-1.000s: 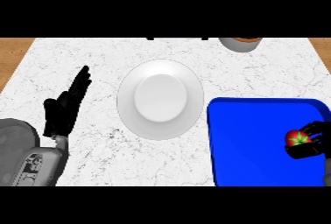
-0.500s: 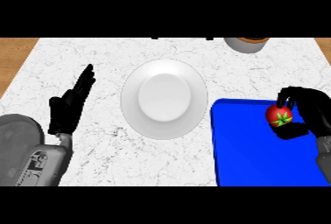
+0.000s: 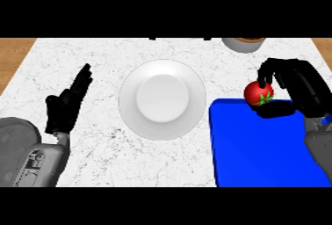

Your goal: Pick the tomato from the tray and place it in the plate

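With the right hand (image 3: 295,88) curled round the tomato (image 3: 258,92) over the tray's (image 3: 259,149) far edge, it could slip before reaching the plate (image 3: 162,99)

Bowl (image 3: 243,43) cut off at top; tray (image 3: 259,149) cropped below

White marble counter (image 3: 103,149): plate (image 3: 162,99) centre, blue tray (image 3: 259,149) right, bowl (image 3: 243,44) at far edge.
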`<state>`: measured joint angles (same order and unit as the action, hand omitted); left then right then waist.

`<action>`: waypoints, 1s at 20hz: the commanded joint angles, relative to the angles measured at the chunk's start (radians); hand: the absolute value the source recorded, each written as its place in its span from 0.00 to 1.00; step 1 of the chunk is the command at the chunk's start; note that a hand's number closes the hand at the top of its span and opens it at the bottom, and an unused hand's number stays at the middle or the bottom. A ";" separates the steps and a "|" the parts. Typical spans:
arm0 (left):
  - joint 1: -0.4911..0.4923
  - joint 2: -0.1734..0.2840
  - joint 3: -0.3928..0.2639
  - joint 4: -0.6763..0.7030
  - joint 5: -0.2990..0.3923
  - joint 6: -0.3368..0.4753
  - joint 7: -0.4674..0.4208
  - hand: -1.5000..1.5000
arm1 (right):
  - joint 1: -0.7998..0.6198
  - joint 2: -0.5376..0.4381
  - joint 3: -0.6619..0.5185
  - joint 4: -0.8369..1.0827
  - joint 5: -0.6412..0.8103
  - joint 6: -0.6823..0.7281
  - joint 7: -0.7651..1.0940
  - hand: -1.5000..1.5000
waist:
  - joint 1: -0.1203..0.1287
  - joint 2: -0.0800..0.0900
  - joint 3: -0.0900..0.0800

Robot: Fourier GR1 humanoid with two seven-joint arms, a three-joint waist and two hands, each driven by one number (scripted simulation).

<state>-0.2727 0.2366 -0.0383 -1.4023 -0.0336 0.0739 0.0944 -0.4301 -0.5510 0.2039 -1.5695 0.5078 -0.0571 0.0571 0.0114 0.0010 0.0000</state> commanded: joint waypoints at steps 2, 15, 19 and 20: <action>0.025 -0.015 -0.008 -0.038 -0.017 0.011 0.020 0.50 | -0.126 0.105 0.036 0.005 -0.049 0.100 0.044 1.00 | 0.003 -0.001 0.000; -0.034 -0.016 0.036 0.040 -0.023 -0.022 -0.001 0.50 | -0.345 0.474 0.142 0.463 0.132 0.003 0.039 1.00 | -0.001 0.003 0.000; 0.014 -0.061 -0.023 -0.025 -0.071 0.022 0.026 0.50 | -0.455 0.545 0.198 0.633 0.260 -0.034 0.118 1.00 | 0.017 0.004 0.000; -0.039 -0.031 0.033 0.055 -0.031 -0.017 -0.025 0.50 | -0.446 0.547 0.223 0.638 0.284 -0.053 0.142 1.00 | 0.005 0.005 -0.001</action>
<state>-0.2811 0.2048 -0.0262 -1.3956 -0.0698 0.0646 0.0987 -0.8172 -0.0603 0.3797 -1.0531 0.7048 -0.0716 0.1570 0.0182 0.0044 -0.0004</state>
